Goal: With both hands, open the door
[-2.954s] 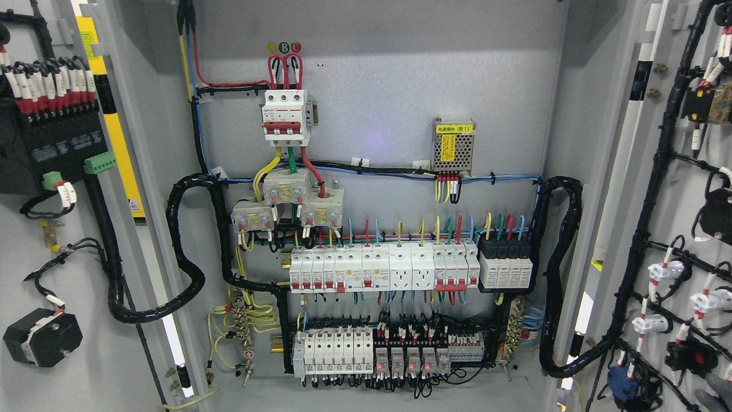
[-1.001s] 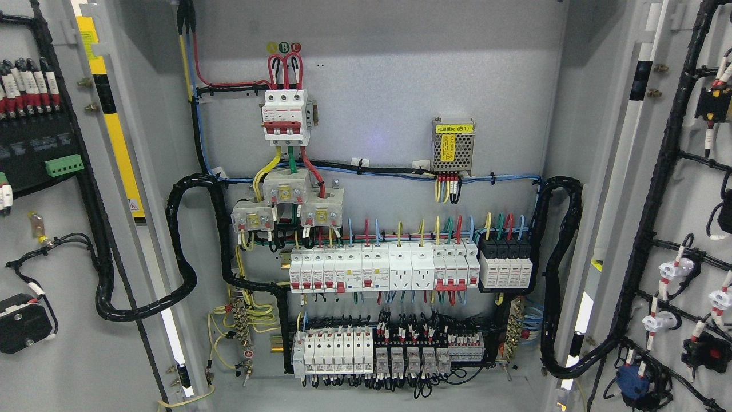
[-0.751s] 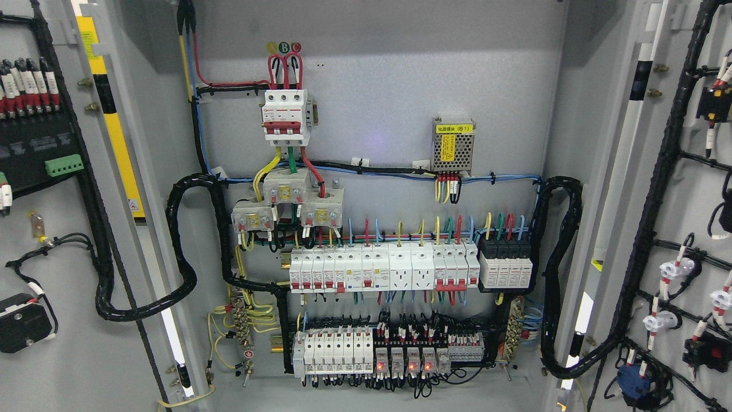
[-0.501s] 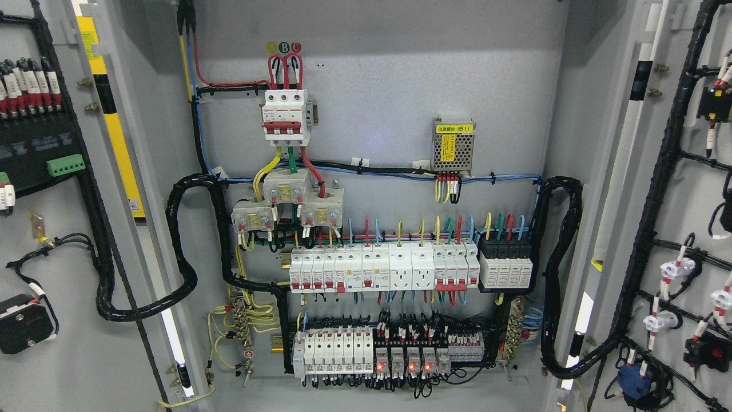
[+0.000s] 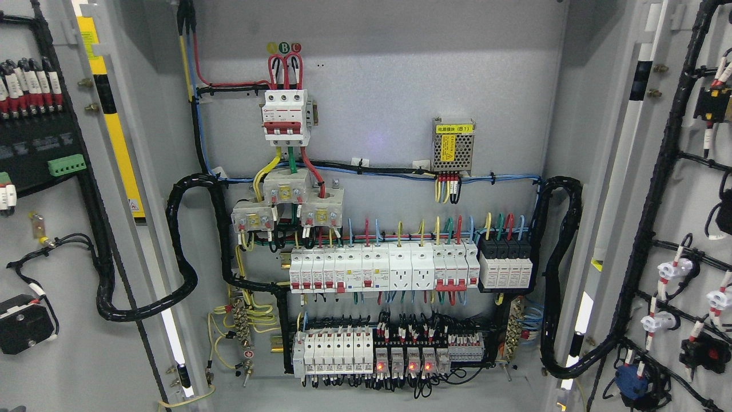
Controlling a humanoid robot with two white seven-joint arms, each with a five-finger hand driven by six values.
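Note:
The grey electrical cabinet stands open, and its back panel faces me in the head view. The left door is swung out to the picture's left, its inner face carrying black modules and a green terminal block. The right door is swung out to the right, with a black wire harness and white and blue parts on its inner face. Neither of my hands nor arms shows. A small dark sliver lies at the bottom left corner; I cannot tell what it is.
Inside are a red-and-white main breaker, a small power supply, a long row of white breakers and relays with red lights. Thick black cable loops run from the cabinet to each door.
Since three seconds ago both doors have swung further outward, and the grey fingers at the bottom right have left the picture. In the last second the doors have barely shifted.

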